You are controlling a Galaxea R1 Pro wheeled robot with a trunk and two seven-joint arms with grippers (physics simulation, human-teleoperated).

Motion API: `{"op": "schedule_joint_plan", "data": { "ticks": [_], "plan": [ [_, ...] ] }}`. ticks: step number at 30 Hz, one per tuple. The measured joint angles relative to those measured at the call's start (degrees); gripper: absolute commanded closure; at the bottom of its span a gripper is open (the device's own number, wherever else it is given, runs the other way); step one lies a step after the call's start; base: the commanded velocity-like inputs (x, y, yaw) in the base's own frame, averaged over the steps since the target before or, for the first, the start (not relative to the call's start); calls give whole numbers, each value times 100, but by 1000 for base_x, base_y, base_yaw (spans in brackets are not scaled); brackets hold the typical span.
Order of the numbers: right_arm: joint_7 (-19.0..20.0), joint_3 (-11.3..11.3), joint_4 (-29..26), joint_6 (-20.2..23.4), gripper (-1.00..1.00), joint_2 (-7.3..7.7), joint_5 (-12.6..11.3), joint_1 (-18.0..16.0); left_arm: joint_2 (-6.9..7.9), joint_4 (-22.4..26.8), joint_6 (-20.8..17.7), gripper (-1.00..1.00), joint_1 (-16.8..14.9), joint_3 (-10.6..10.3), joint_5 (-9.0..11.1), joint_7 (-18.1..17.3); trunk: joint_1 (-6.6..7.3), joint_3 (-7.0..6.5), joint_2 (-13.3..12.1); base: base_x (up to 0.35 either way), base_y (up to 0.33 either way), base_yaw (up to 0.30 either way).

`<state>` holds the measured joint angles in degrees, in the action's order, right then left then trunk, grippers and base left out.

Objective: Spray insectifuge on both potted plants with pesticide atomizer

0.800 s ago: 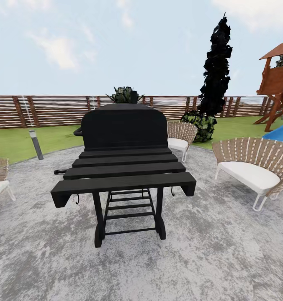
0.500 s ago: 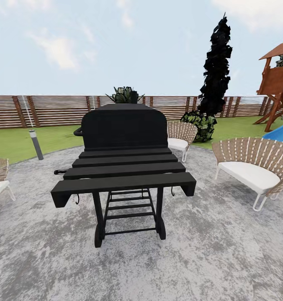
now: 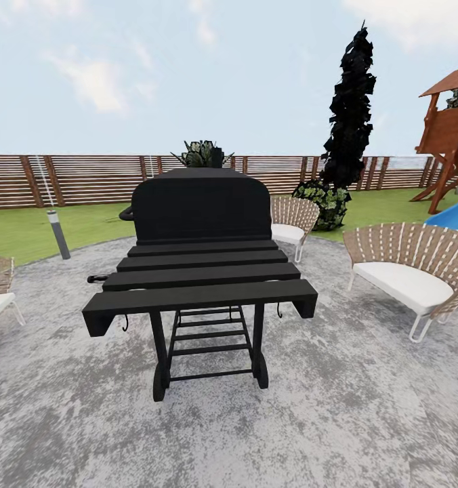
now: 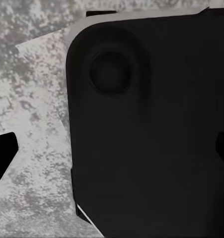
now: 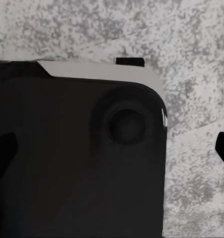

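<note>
**Robot waits on the patio, sprayer bottle nowhere to be seen**

The robot faces a black barbecue grill [image 3: 200, 271] at the centre of the head view, parked on the round grey patio [image 3: 364, 407]. Woven chairs stand at the right [image 3: 405, 271] and behind the grill [image 3: 293, 220]; a brown slatted fence [image 3: 87, 177] runs across the middle of the frame above a strip of lawn [image 3: 26, 230]. A leafy plant [image 3: 203, 154] peeks over the grill's hood, too far hidden to identify. A tall dark tree [image 3: 351, 108] rises at the upper right, with a wooden play tower [image 3: 452, 129] at the right edge.

The pesticide bottle cannot be found in any view, nor can either potted plant be picked out with confidence.

Both wrist cameras look down at the robot's own dark base [image 4: 151, 129] over grey paving. The left gripper [image 4: 112, 151] and right gripper [image 5: 112, 151] each show dark fingertips at opposite frame edges, jaws spread wide and empty.

Judging by the task, the bottle is likely light, rigid and smooth; a grip around its mid-body, nozzle left free, seems safest.

Compared with the earlier head pictures, nothing has changed: same framing, same scene.
</note>
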<state>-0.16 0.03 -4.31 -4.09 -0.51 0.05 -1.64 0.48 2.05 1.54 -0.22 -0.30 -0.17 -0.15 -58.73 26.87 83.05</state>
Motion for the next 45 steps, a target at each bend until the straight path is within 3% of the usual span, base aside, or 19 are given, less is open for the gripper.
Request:
{"op": "schedule_joint_plan", "data": {
  "ticks": [8, 15, 16, 17, 22, 29, 45],
  "plan": [
    [0, -32, -259, -257, -100, 249, -11, 0, 142, 262, 253, -100, -22, -2, -32, 1, 0, 0, 0, 0, 0, 0],
    [4, -31, -485, -482, -100, 270, -12, -3, 180, 489, 478, -100, -175, -2, -26, -26, 0, -1, 0, 0, 0, 0],
    [12, -23, -795, -1116, -100, 270, -6, -2, 179, 877, 1145, -100, -230, -2, -22, -34, 0, 0, 0, 0, 0, 0],
    [18, -14, -1605, -1141, -100, 270, 1, -20, 178, 951, 1170, -100, -247, -3, -21, -37, 0, -2, 0, 0, 0, 0],
    [30, -4, -2122, -1153, -100, 277, 4, -8, 174, 1255, 1179, -100, -394, -1, -13, -47, 0, -1, 0, 0, 0, 0],
    [14, -31, -2320, -1228, -100, 279, -4, -9, 190, 1801, 1186, -100, -434, 27, 19, -10, 0, 0, 0, 0, 0, 0],
    [3, -32, -2289, -1313, -100, 275, -5, -8, 255, 1742, 1191, -100, -415, 38, 1, 23, -3, 0, 0, -34, 8, 0]
  ]
}}
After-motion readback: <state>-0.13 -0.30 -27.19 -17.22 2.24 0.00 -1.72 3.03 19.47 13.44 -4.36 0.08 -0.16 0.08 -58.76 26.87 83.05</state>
